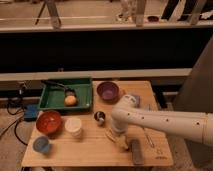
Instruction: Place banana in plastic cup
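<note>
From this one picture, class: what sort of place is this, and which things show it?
Probably a robot test lab: a white robot arm, its end effector low over a wooden table set with bowls and cups, and cables on the floor.

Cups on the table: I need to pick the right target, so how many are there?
3. Light-blue plastic cup at the front-left corner; cream-white cup right of the red-orange bowl; small metal cup mid-table. The tool hangs low, front-right of it; the arm may hide more.

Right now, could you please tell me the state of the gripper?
Gripper: low over the table, right by the banana; open or closed cannot be told.
</note>
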